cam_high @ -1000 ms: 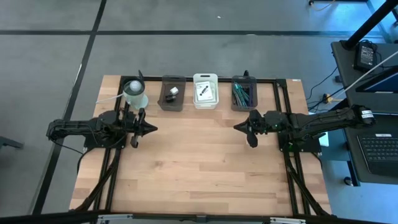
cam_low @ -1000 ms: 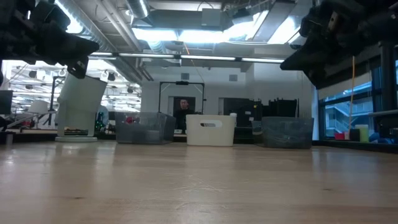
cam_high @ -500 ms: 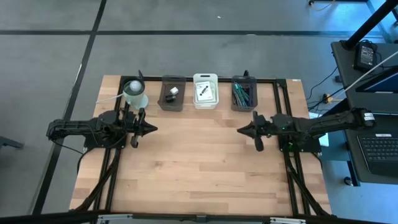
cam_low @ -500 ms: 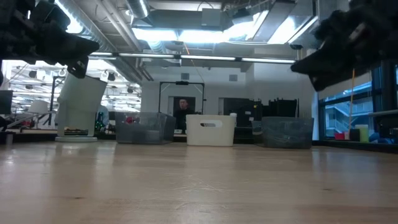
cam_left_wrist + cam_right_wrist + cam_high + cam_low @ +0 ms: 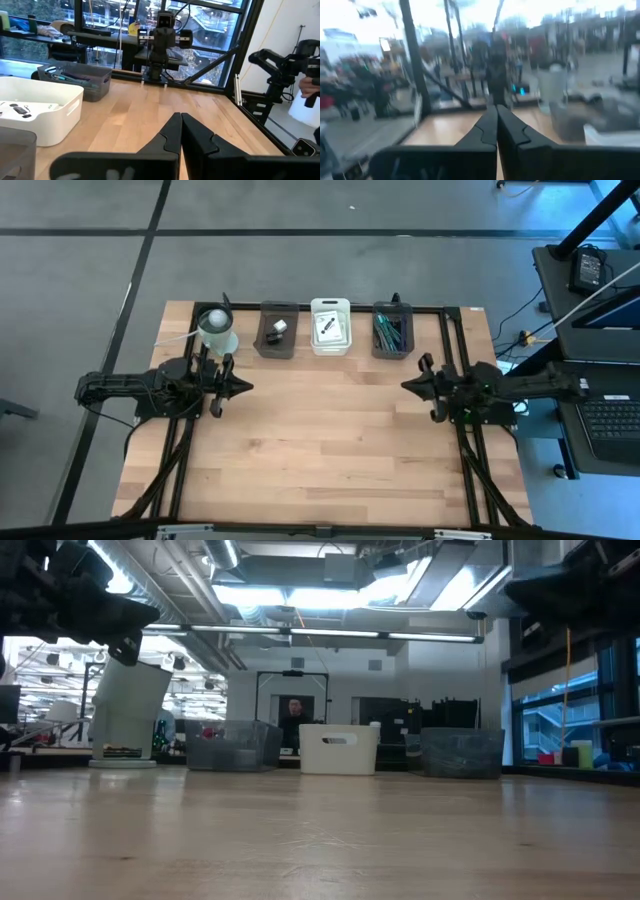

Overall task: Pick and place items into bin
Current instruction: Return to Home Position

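The items lie in three bins along the table's far edge. The dark bin (image 5: 277, 330) holds a tiny white cube and a tiny black piece. The white bin (image 5: 330, 326) holds white packets (image 5: 15, 107) with black marks. The dark bin (image 5: 392, 330) holds teal and grey ties (image 5: 65, 76). I see no purple stick. My left gripper (image 5: 245, 387) (image 5: 180, 117) is shut and hangs above the table's left part. My right gripper (image 5: 404, 385) (image 5: 496, 110) is shut, above the right part. Neither holds anything.
A white cup-like cylinder (image 5: 217, 330) stands at the far left corner, beside the bins. Bare wooden tabletop (image 5: 320, 440) spreads between the arms and toward the near edge. A black frame (image 5: 465, 470) runs along the table's sides. A person shows far off in the room (image 5: 293, 712).
My right arm has drawn back toward the table's right edge, its gripper staying shut and level. In the low view it has slid out toward the upper right corner. The left arm has kept still, and nothing in the bins has moved.
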### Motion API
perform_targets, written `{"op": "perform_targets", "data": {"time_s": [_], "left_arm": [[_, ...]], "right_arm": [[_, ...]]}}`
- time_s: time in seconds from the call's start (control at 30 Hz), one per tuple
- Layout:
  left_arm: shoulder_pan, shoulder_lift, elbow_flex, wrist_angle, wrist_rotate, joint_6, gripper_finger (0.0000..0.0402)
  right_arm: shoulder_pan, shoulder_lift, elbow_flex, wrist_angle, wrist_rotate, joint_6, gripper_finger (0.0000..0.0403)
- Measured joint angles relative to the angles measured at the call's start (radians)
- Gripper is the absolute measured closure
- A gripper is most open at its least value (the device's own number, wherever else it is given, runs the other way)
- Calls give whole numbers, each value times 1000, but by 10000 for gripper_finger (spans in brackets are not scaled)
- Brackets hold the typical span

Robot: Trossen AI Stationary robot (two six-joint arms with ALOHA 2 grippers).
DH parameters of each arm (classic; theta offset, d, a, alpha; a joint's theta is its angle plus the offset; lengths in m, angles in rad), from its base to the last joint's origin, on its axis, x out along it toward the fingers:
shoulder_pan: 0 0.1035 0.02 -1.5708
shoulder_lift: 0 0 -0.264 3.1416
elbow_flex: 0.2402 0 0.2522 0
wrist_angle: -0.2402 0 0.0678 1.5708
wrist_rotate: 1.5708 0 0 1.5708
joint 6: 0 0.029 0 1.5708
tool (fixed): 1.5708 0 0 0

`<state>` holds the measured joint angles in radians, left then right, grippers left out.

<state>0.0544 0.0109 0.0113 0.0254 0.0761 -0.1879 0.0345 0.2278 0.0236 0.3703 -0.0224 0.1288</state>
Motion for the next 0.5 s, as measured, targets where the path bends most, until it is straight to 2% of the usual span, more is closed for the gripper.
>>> {"op": "perform_targets", "data": {"time_s": [0.13, 0.27, 0.5], "left_arm": [[0, 0, 0, 0, 0, 0, 398], [0, 0, 0, 0, 0, 0, 397], [0, 0, -1, 0, 1, 0, 399]], "right_arm": [[0, -116, -16, 7, -23, -8, 403], [0, -218, -15, -128, -7, -27, 403], [-1, -228, -15, -306, 2, -40, 403]]}}
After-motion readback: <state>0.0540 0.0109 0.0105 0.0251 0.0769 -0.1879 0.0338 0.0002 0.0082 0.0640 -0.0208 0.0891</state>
